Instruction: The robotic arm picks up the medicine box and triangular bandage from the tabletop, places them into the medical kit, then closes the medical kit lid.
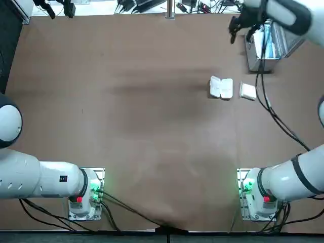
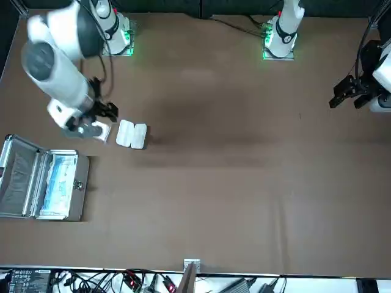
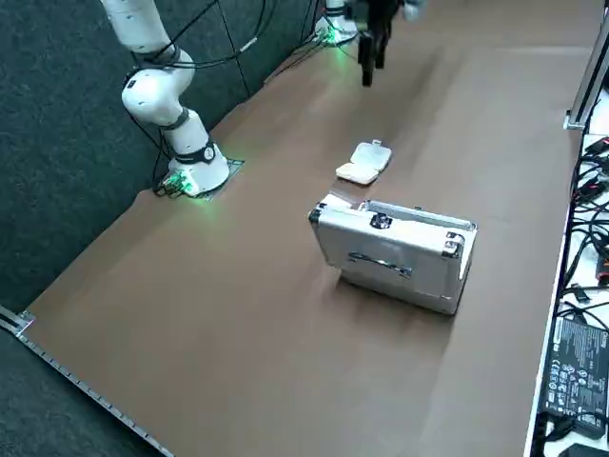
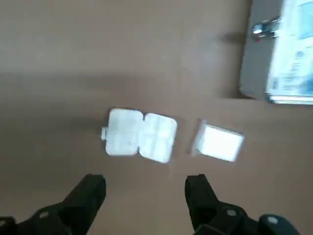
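The medical kit (image 1: pixel 255 63) lies open at the far right of the table, pale blue-white lining showing (image 2: pixel 76 189). Its lid (image 3: pixel 395 257) stands raised, curved handle facing the right side camera. The medicine box (image 1: pixel 221 87), a two-lobed white case, lies on the tabletop left of the triangular bandage (image 1: pixel 247 91), a small flat white packet close to the kit. My right gripper (image 1: pixel 240 28) hangs high above the table near these things, open and holding nothing. In the wrist view its fingers (image 4: pixel 90 191) spread well apart short of the bandage (image 4: pixel 141 135) and box (image 4: pixel 219 142).
Bare brown tabletop stretches across the middle and the left (image 1: pixel 126 111). Cables and electronics run along the far edge (image 2: pixel 140 281). The right arm's black cable (image 1: pixel 268 109) hangs over the table beside the triangular bandage.
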